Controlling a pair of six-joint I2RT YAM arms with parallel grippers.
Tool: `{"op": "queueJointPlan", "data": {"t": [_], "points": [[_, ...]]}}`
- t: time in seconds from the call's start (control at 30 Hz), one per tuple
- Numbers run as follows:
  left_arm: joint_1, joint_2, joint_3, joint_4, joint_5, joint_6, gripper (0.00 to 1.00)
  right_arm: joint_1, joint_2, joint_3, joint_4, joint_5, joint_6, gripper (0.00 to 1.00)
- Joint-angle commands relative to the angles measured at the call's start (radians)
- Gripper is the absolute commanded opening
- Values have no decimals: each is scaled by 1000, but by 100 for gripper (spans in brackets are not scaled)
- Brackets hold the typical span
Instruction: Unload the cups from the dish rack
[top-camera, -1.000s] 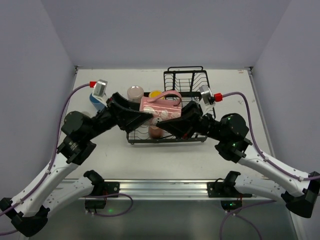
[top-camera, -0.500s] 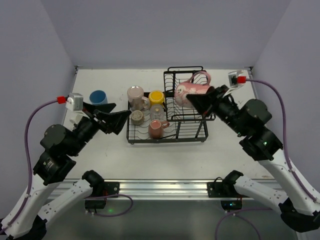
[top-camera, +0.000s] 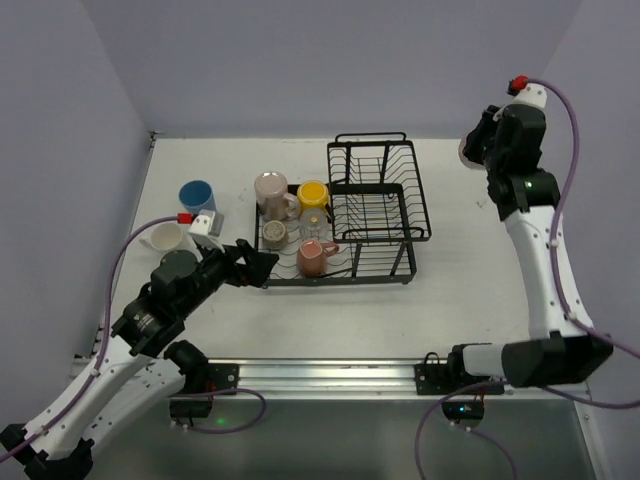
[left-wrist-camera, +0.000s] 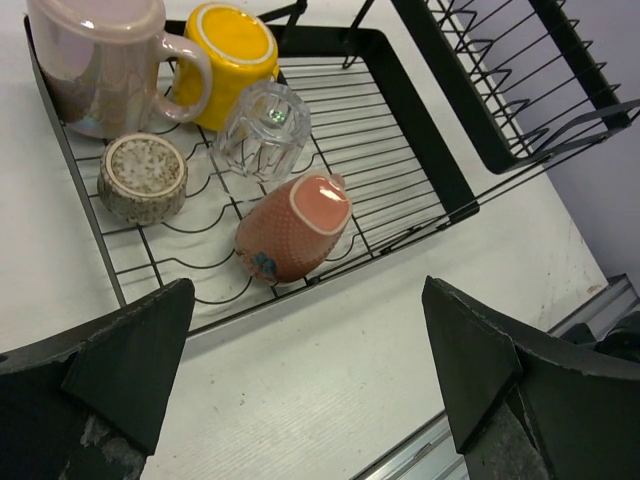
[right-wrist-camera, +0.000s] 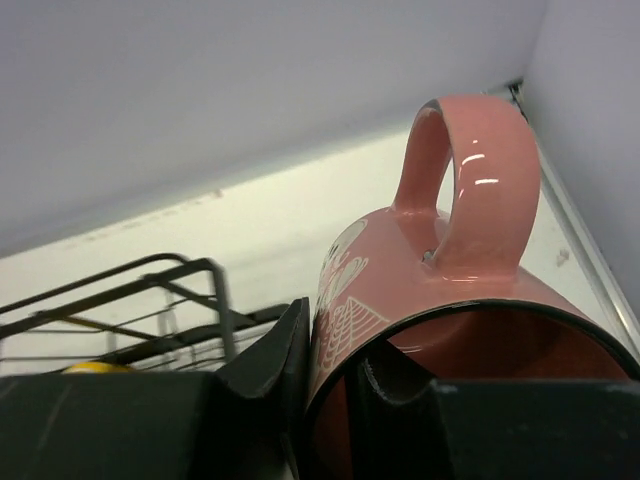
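Observation:
The black dish rack has a flat tray and a raised wire basket. On the tray stand an iridescent pink mug, a yellow mug, a clear glass and a speckled cup. A reddish mug stands there upside down. A blue tumbler and a white mug stand on the table to the left. My left gripper is open and empty at the tray's front left corner. My right gripper is shut on the rim of a pink mug, held high at the far right.
The left wrist view shows the reddish mug, glass, speckled cup and yellow mug ahead of the open fingers. The walls close the table at the back and sides. A metal rail runs along the near edge.
My right arm has lifted the pink mug out of the rack and swung it to the far right. My left arm has let go and pulled back toward the near left.

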Motion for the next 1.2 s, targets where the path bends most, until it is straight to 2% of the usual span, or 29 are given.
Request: {"op": "queueJointPlan", "data": {"t": [0.0,0.1,0.23,0.47,0.63,0.7,0.77,0.8,0.9,1.1,1.17], "points": [[5,19,-40,95,21,-41,100,-69,157,79,-12,-104,-22,0],[3,70,-63,140,34,-48,100,-80,327,150,-63,-147,-9,0],[2,160,-68,183,11,-42,100,-80,475,178,-75,-144,7,0],[-1,301,-66,273,-32,-19,100,-80,655,212,-77,-161,47,0],[-15,392,-64,359,-28,25,100,-79,719,219,-78,-149,52,3],[-18,410,-68,410,-30,47,100,-80,735,210,-74,-149,55,10],[-21,438,-63,438,-25,65,100,-80,735,198,-65,-149,54,22],[-21,459,-61,456,-21,85,100,-80,729,193,-60,-149,57,33],[-24,511,-37,484,22,114,100,-80,703,175,-43,-156,63,47],[-56,576,-12,491,54,168,100,-80,643,169,-51,-161,78,61],[-63,584,-11,494,82,185,100,-78,591,150,-40,-162,92,73]]}}
